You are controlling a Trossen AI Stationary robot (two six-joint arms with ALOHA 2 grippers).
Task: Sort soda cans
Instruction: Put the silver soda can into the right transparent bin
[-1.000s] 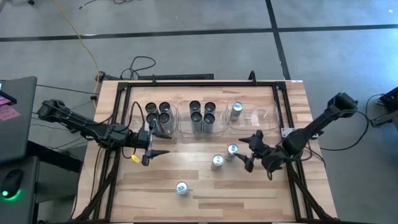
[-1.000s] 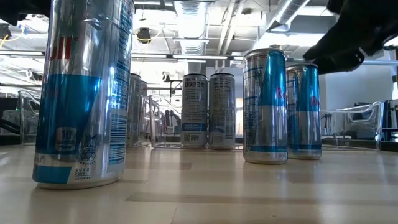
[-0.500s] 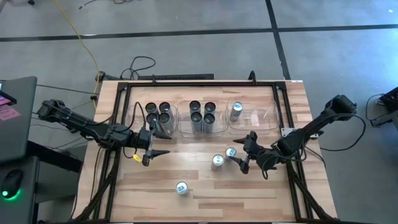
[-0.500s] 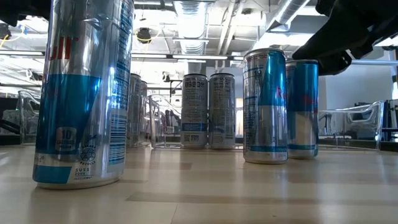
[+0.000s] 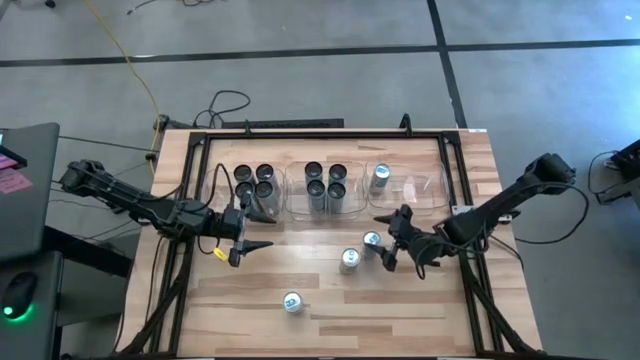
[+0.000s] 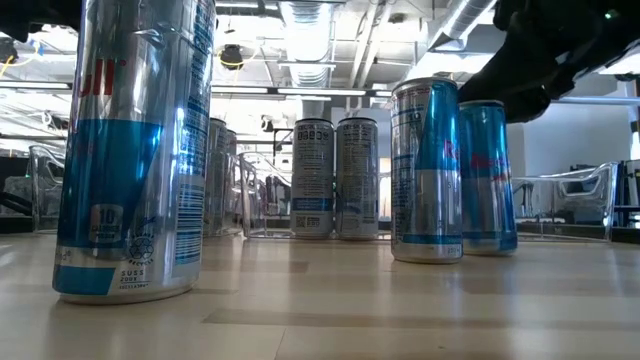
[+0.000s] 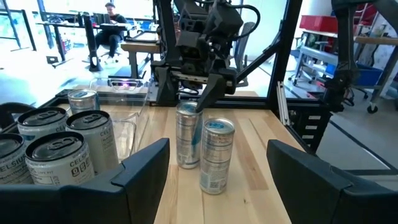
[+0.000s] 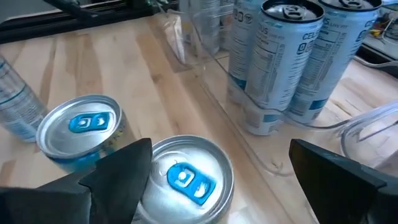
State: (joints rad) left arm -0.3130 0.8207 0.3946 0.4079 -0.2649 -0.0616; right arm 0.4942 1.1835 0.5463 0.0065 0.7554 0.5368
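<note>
Three soda cans with light blue tabs stand on the wooden table: one near the front (image 5: pixel 291 302), one mid-table (image 5: pixel 349 260), and one beside it (image 5: pixel 372 240). My right gripper (image 5: pixel 384 243) is open around that last can (image 8: pixel 186 177), one finger on each side of its top; it slants down from the table's right. It touches the can, tipping it slightly. My left gripper (image 5: pixel 245 233) hangs open and level at the table's left, holding nothing. Several dark-topped cans (image 5: pixel 254 182) stand in the left bin, several more (image 5: pixel 326 185) in the middle bin, and one blue-topped can (image 5: pixel 380 178) in the right bin.
Three clear plastic bins (image 5: pixel 432 190) stand in a row along the far side of the table. The mid-table can (image 8: pixel 84 124) stands close beside the one between my right fingers. A black frame (image 5: pixel 300 133) borders the table. A person sits in the room far beyond (image 7: pixel 111 18).
My right gripper has moved toward the table's left, closing in on the pair of loose cans, until its fingers stand around the top of the farther one. That can has turned and tipped slightly; the other cans have stayed in place.
</note>
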